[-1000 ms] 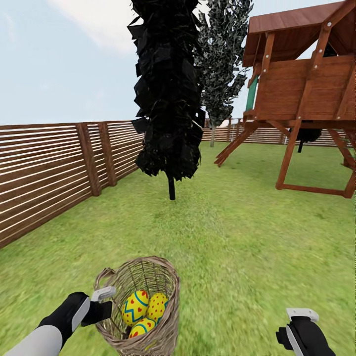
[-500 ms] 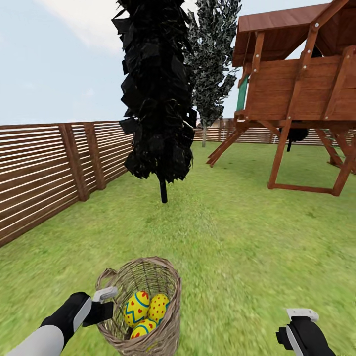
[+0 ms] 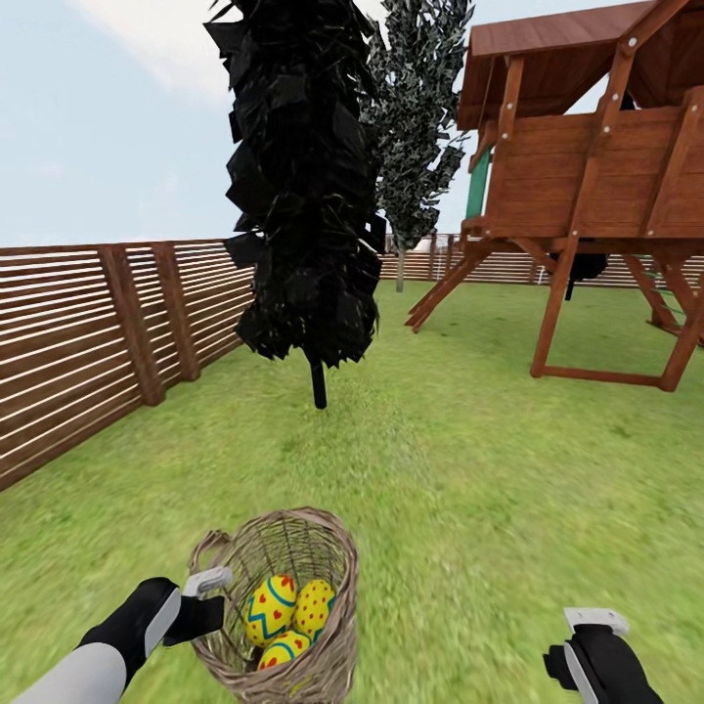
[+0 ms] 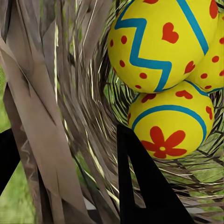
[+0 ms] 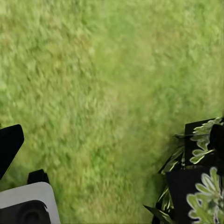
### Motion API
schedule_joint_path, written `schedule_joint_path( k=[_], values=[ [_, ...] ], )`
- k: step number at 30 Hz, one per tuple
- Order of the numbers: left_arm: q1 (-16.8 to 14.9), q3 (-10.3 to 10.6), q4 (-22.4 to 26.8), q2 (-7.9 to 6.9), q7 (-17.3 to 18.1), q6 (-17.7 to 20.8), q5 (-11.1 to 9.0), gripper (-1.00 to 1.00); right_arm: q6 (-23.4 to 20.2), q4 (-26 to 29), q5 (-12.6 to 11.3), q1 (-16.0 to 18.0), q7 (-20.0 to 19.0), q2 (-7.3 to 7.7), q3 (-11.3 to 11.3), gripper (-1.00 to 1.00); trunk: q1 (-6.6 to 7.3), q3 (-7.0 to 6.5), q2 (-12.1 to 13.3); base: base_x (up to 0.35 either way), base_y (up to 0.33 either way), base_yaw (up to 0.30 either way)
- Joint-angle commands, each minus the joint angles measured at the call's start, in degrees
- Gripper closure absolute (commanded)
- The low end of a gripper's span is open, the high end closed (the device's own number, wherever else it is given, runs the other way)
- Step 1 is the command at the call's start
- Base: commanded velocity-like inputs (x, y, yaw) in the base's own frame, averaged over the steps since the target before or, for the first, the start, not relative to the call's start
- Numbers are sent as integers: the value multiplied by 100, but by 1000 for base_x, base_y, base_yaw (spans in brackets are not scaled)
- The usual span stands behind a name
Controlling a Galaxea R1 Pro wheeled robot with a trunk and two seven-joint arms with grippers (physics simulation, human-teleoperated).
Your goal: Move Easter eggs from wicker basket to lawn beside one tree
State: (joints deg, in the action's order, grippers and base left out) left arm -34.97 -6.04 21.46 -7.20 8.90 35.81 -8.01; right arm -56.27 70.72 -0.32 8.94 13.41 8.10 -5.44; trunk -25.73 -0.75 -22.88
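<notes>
Three yellow Easter eggs lie in the wicker basket low in the head view: a zigzag one, a dotted one and a flowered one. My left gripper is shut on the basket's near wall, and the basket hangs over the lawn. The left wrist view shows the wicker wall between my black fingers, with the zigzag egg and flower egg close behind. Far back stands the pale-trunked tree. My right gripper hangs open at the lower right.
A near-black conifer stands ahead on the grass, left of centre. A brown slat fence runs along the left and the back. A wooden play tower fills the upper right. Grass and some leaves lie below the right gripper.
The whole head view has shifted: conifer, fence and play tower sit further left and a little nearer, so the camera moved. Basket, eggs and both arms keep their places in the picture.
</notes>
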Motion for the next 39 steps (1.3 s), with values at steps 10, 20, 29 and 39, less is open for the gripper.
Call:
schedule_joint_path(
  k=[10, 20, 29, 39],
  values=[
    [-1, -61, 7, -14, 24, 33, -94, 100, -27, 20, 4, 2, 12, -7, 5, -100, -5, 2, -4, 335, 0, 0],
    [-1, -62, 1, -8, 33, 31, -102, 100, -25, 6, -14, 1, 6, 21, -26, -100, -5, 2, -4, 335, 0, -22],
    [-1, -51, -1, 48, 33, 31, -87, 100, -25, 10, -12, 2, 3, 16, -10, -100, -5, 2, -4, 335, 0, -269],
    [-1, -48, -1, 145, 16, 24, -86, 100, -17, 7, -12, 2, 5, 16, -10, -100, -5, 2, -4, 335, 0, -201]
  ],
)
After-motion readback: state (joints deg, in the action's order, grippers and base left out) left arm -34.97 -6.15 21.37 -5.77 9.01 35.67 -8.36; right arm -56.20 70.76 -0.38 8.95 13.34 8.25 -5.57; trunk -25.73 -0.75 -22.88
